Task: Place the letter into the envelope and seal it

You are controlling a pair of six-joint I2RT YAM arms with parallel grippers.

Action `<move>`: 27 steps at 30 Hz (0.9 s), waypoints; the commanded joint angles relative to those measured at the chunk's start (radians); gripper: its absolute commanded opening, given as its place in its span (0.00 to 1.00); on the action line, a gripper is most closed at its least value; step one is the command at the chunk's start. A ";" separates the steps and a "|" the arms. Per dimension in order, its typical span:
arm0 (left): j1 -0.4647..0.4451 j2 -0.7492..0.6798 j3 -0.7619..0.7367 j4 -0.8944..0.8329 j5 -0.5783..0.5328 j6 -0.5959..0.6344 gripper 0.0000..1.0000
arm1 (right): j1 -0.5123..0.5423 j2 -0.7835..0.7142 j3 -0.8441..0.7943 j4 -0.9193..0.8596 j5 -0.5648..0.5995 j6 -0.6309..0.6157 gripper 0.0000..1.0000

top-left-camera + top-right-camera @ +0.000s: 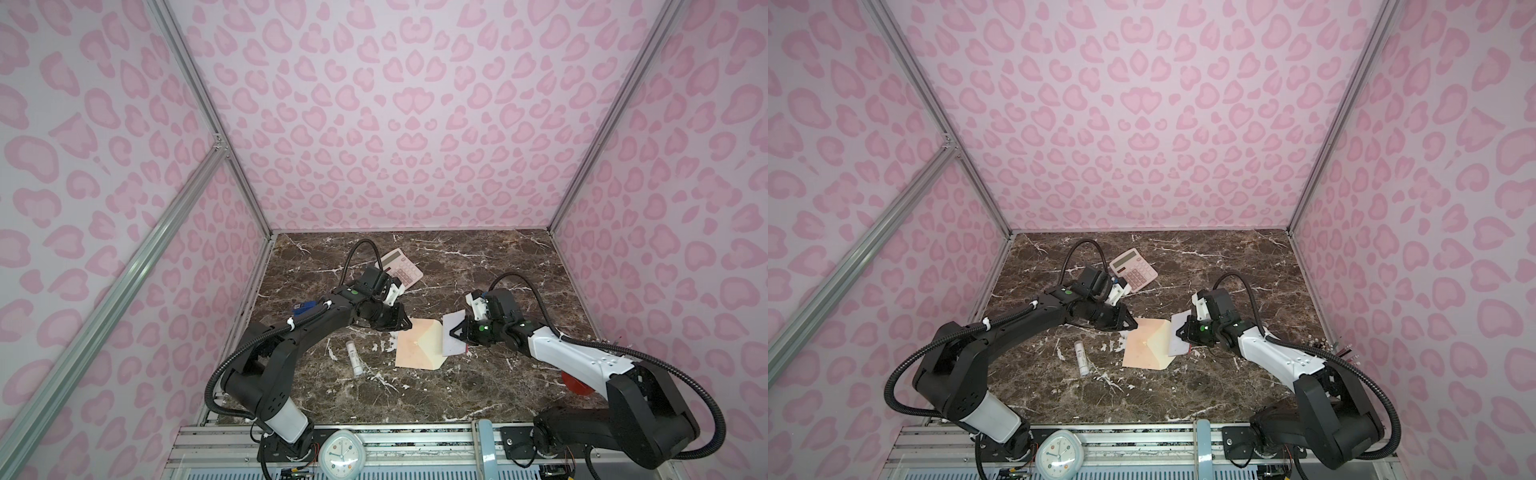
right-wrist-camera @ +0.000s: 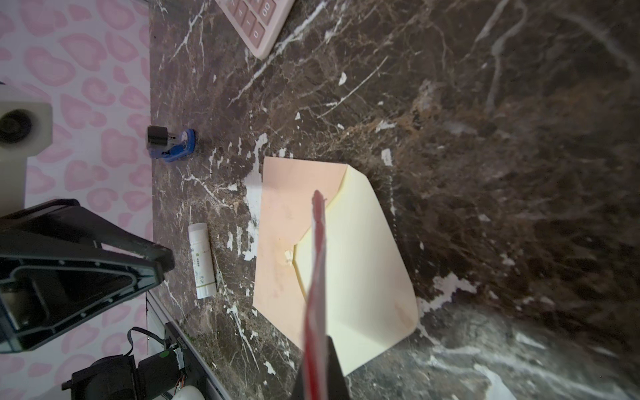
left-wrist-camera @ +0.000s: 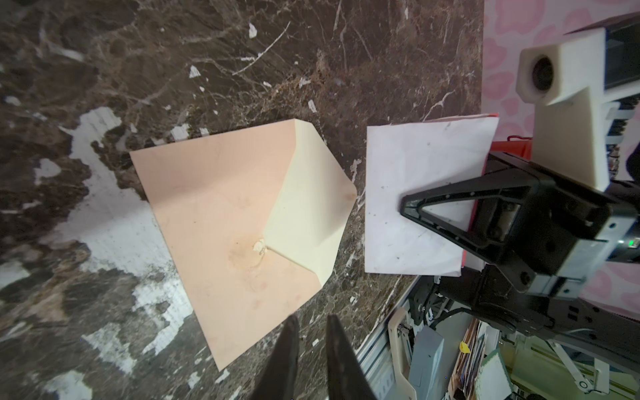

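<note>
The peach envelope (image 1: 415, 347) (image 1: 1144, 349) lies flat on the marble table, its cream flap (image 3: 311, 194) open and turned toward the right arm. My right gripper (image 1: 452, 332) (image 1: 1180, 330) (image 2: 320, 346) is shut on the letter (image 1: 454, 320) (image 1: 1177, 345) (image 3: 398, 162). The letter is a white sheet with a red back, held on edge just beside the flap; the right wrist view shows it edge-on (image 2: 318, 249). My left gripper (image 3: 311, 320) (image 1: 400, 330) hovers at the envelope's far left corner. Its jaws stand a narrow gap apart with only marble between them.
A pink calculator (image 1: 401, 266) (image 1: 1133, 270) lies behind the left arm. A white glue stick (image 1: 353, 357) (image 2: 201, 263) lies left of the envelope. A small blue object (image 2: 173, 145) sits by the left wall, a red thing (image 1: 575, 384) under the right arm, a clock (image 1: 343, 455) on the front rail.
</note>
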 commanded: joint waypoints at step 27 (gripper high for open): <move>-0.011 0.250 0.044 0.005 -0.113 0.007 0.03 | 0.024 0.196 0.049 0.043 -0.027 0.023 0.00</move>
